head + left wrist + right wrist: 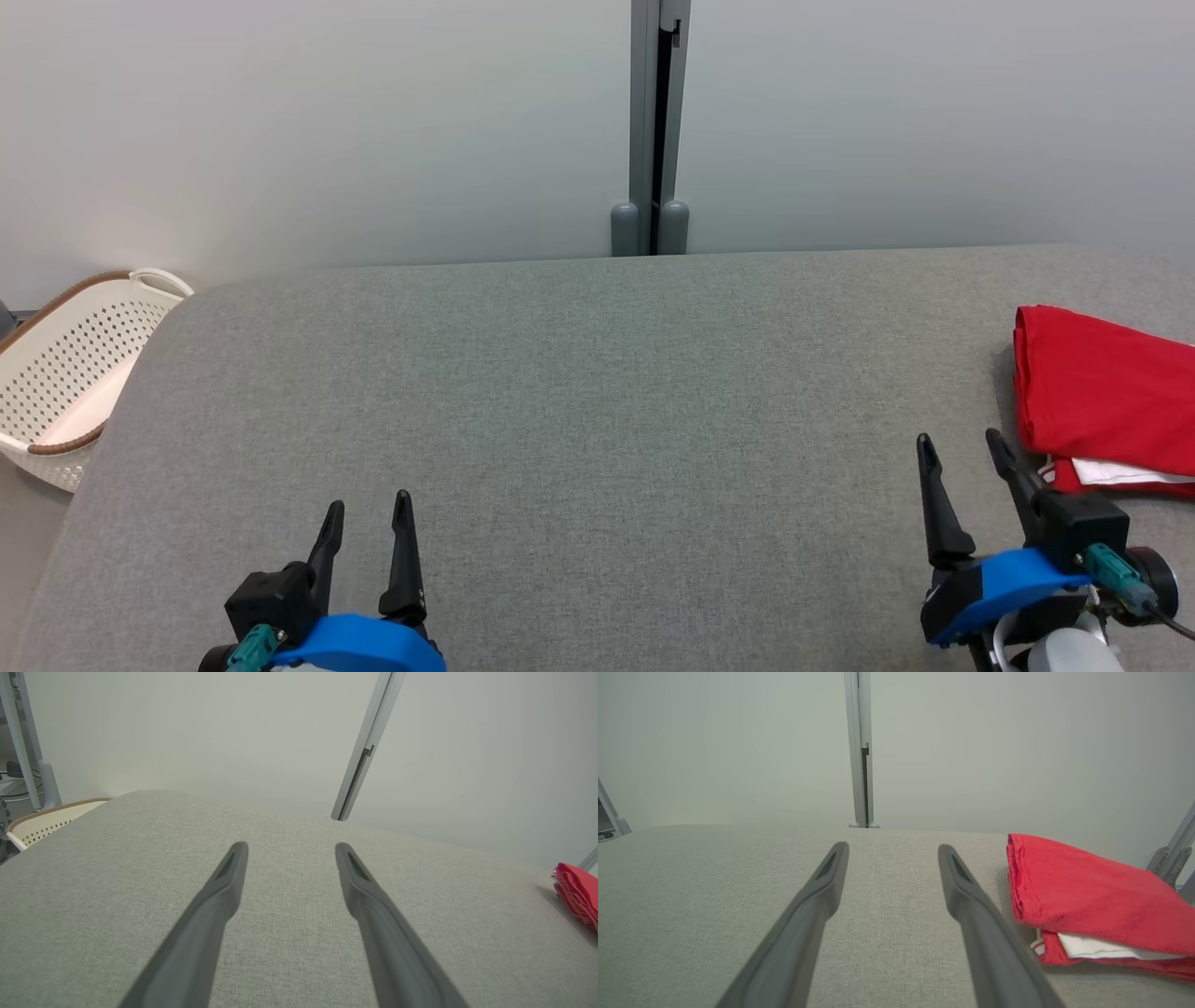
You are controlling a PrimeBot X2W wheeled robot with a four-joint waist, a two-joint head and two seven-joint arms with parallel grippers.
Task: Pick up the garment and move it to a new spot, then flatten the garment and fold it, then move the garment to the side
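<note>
Two tools, left tool (369,504) and right tool (960,439), spread empty above the grey desk (579,392); one red garment (1111,383) folded at its right side; final step seemingly done, only withdrawal left.

Light even, soft, diffuse; moderately bright, no hard glare. Head view sharp: weave of grey table (597,420) resolved. Faint soft shadow along left edge of red garment (1102,383); darker strip under its fold in right wrist view. Wall (327,121) brightens toward lower left. Wrist views wide-angle: far table edge bows, post (359,765) leans. Fingers (805,914) near lens slightly soft. Left wrist view warmer, paler.
</note>
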